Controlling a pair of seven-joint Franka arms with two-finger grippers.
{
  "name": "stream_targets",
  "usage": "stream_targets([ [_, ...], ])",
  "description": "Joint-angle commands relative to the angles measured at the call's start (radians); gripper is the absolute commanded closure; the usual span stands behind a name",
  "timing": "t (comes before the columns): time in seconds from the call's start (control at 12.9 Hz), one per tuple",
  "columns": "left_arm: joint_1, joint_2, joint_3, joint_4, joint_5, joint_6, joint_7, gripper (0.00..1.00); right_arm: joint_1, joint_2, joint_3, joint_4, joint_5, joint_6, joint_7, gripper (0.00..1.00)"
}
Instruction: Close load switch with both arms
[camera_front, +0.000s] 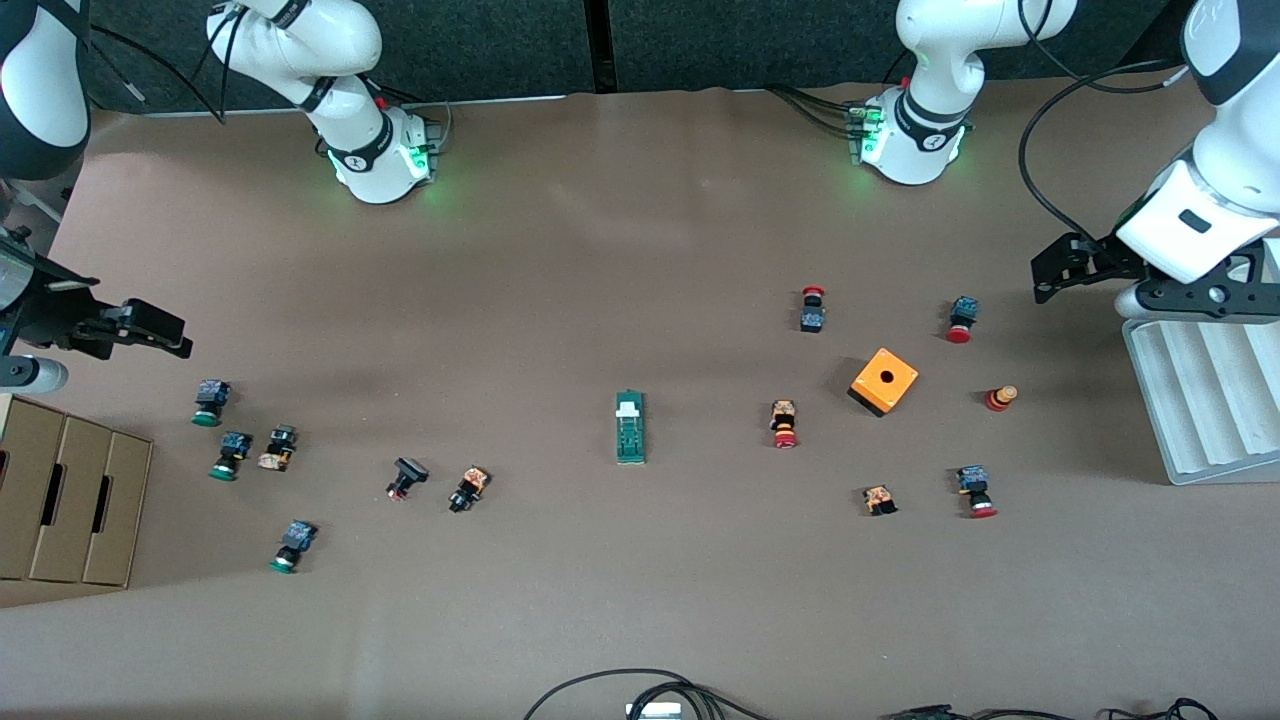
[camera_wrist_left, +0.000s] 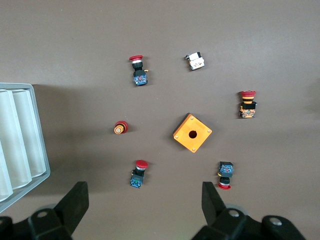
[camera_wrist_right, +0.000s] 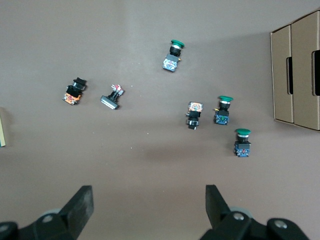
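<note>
One narrow green rectangular load switch (camera_front: 630, 428) lies flat on the brown table near its middle, its long axis running toward and away from the front camera, with the small white piece at the end farther from that camera. Measured from the load switch, the orange plastic box with a round hole (camera_front: 884, 381) sits toward the left arm's end of the table, with red-capped push buttons (camera_front: 784, 423) scattered around it. Green-capped push buttons (camera_front: 210, 402) lie toward the right arm's end, and a brown cardboard divider box (camera_front: 70, 497) stands past them at the table edge.

The left gripper (camera_front: 1062, 272) hangs in the air at its own end, well apart from the load switch, beside a pale grey ribbed tray (camera_front: 1205, 395); its fingers (camera_wrist_left: 75, 201) stand wide apart and hold nothing. The right gripper (camera_front: 140, 330) hovers at the other end, above the green-capped buttons, fingers (camera_wrist_right: 82, 202) likewise spread wide and empty.
</note>
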Motion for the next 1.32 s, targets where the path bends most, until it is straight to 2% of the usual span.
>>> stream_targets([
  [0.0,0.009,0.007,-0.002,0.023,0.015,-0.021,0.014,0.0,0.002,0.006,0.0,0.014,-0.012,-0.009,-0.003,0.0],
  [1.24,0.009,0.026,-0.002,0.04,0.042,-0.021,-0.003,0.0,-0.001,0.008,0.0,0.024,-0.004,-0.01,-0.007,0.0],
])
